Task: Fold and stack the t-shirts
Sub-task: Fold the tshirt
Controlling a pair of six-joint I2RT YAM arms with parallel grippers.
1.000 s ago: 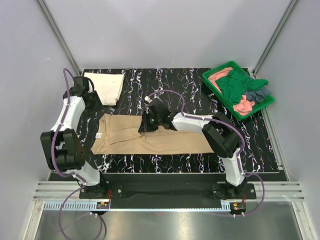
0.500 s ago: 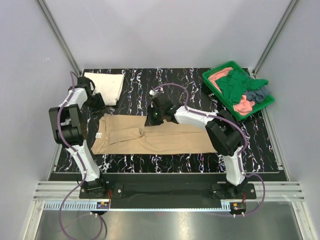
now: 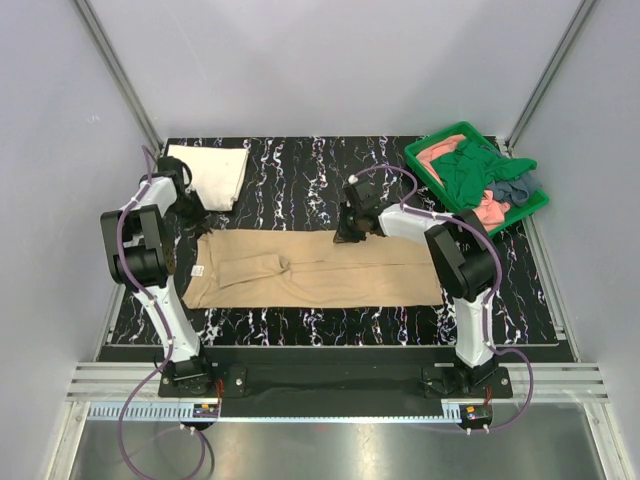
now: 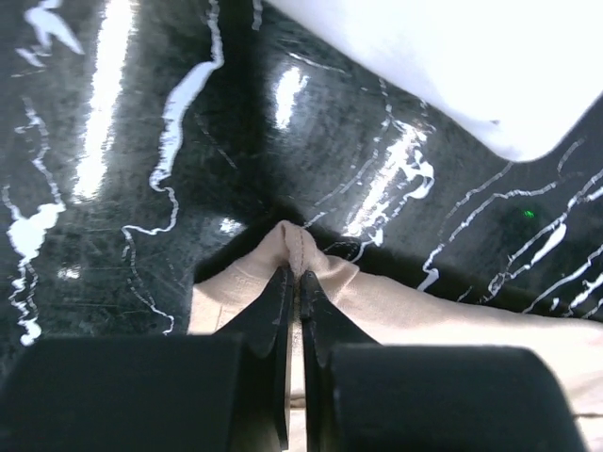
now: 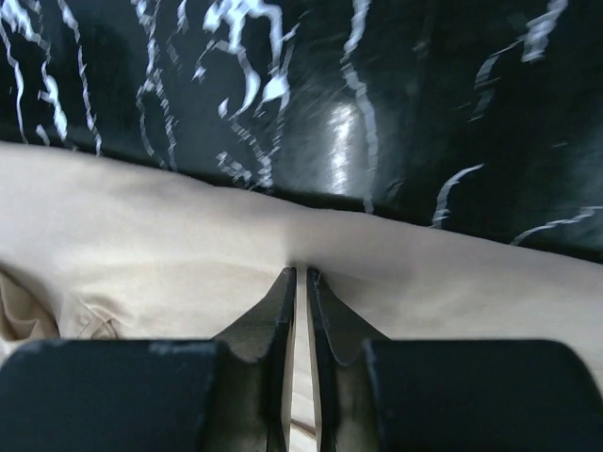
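Tan cloth t-shirt: we note a long flat band.
Left gripper: clamped on its corner.
Right gripper: narrow, empty, just inside its edge.

Glossy tabletop, matt cloth.
Black marble-look tabletop with mirror-like glare; tan t-shirt and cream-white t-shirt soft, matt, lightly creased cloth; green tray smooth plastic; fingers matt black, plastic-looking.
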